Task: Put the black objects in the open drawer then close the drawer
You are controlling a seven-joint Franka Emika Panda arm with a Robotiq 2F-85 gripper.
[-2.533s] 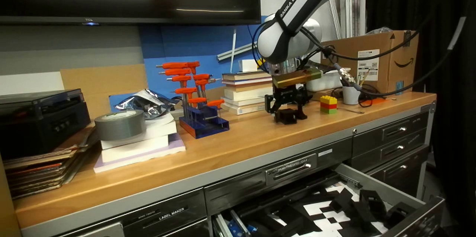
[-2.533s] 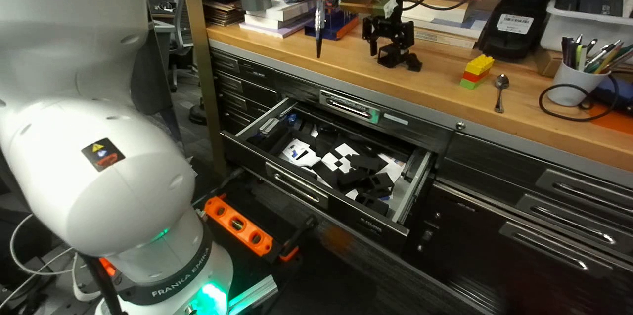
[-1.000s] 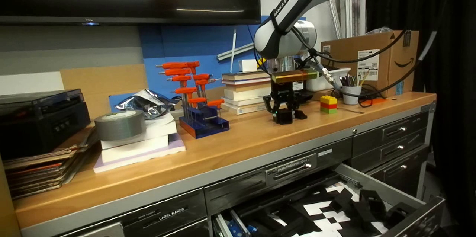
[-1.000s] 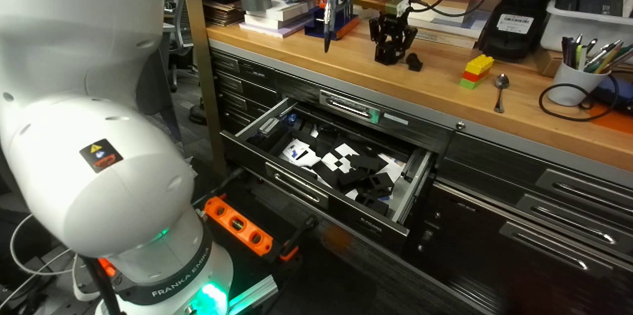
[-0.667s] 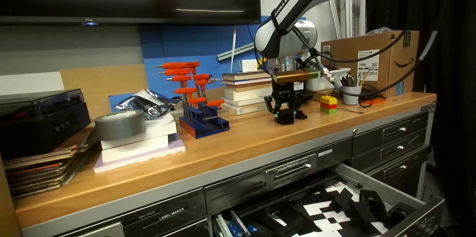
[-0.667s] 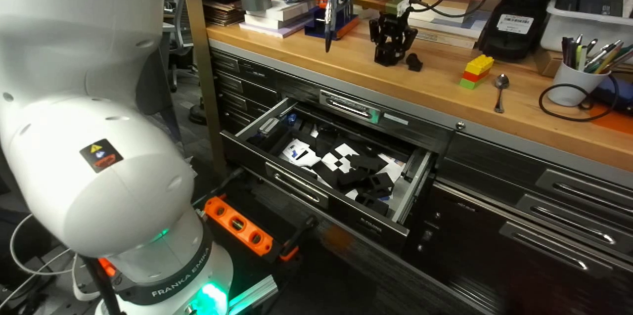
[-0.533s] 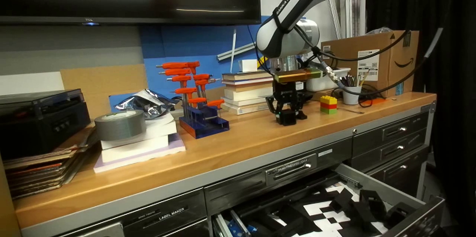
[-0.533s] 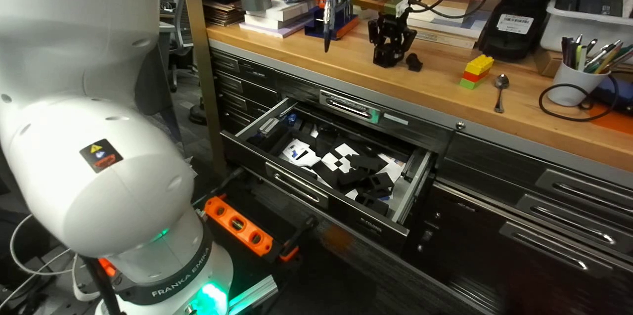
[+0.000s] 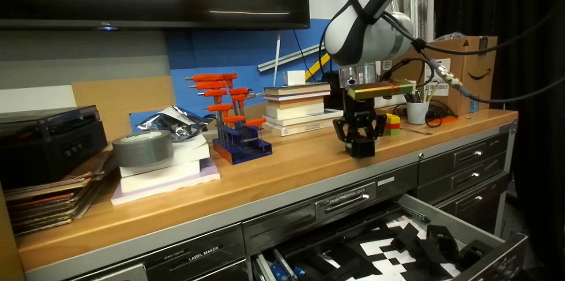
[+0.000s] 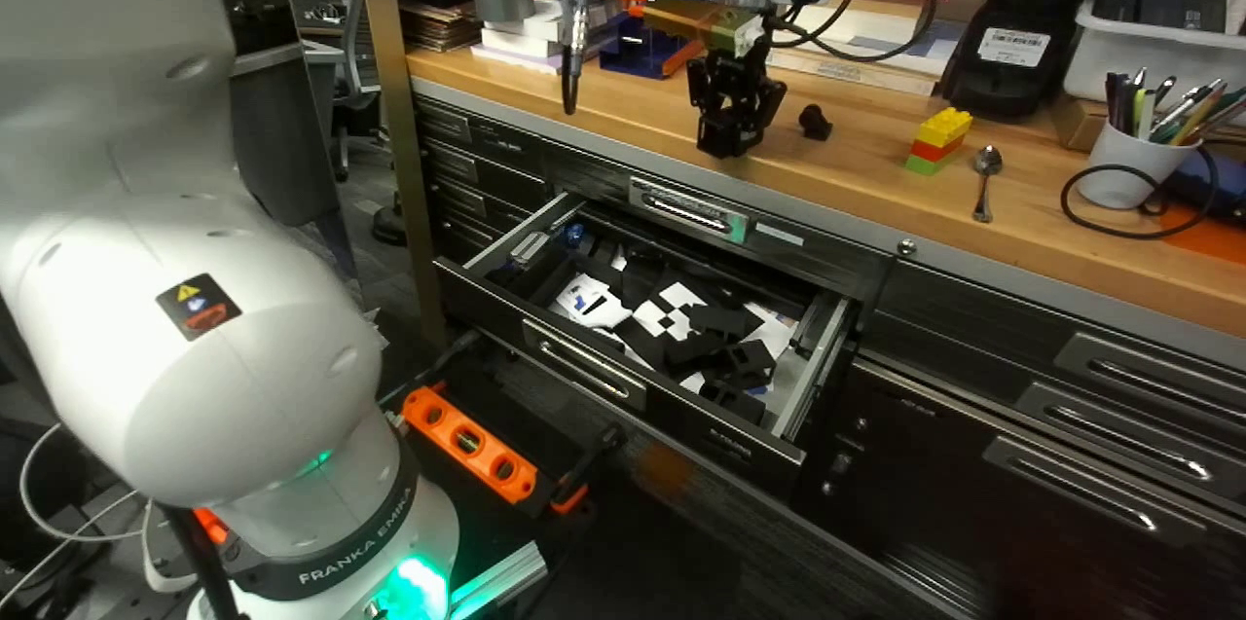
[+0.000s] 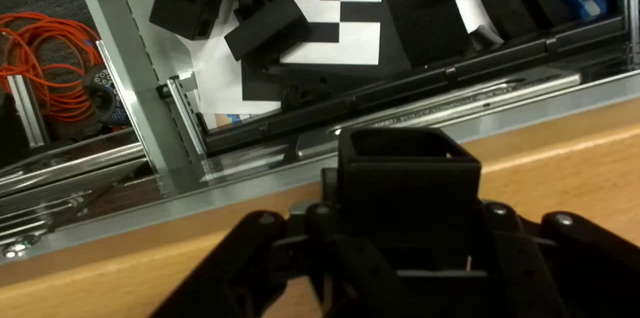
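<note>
the arm (image 9: 371, 40) has just swung across the worktop (image 10: 847, 158) toward the drawer (image 10: 686, 416), and the gripper (image 9: 360, 139) now hangs above and a little behind it, closer than it was a moment ago. its jaws stand fairly narrow, pinched on both sides of a hollow, boxy black piece (image 11: 410, 190) that has travelled along. in the wrist view the piece shows just short of the drawer; i'd say it is off the wood, though how high is hard to tell. a small black lump (image 10: 816, 123) has stayed put, alone on the worktop, higher than the drawer and behind it. the drawer hasn't moved: it stands pulled out, with other black pieces (image 11: 270, 28) lying in it over a black-and-white patterned sheet (image 11: 357, 43). to me that means the grasp is done and the carrying is under way; next it likely needs to go on over the drawer, then lower, before letting go. the lump would want its own trip after that, and only then does pushing the drawer in make sense. too low a path might knock the piece against the worktop on the way to the drawer.
</note>
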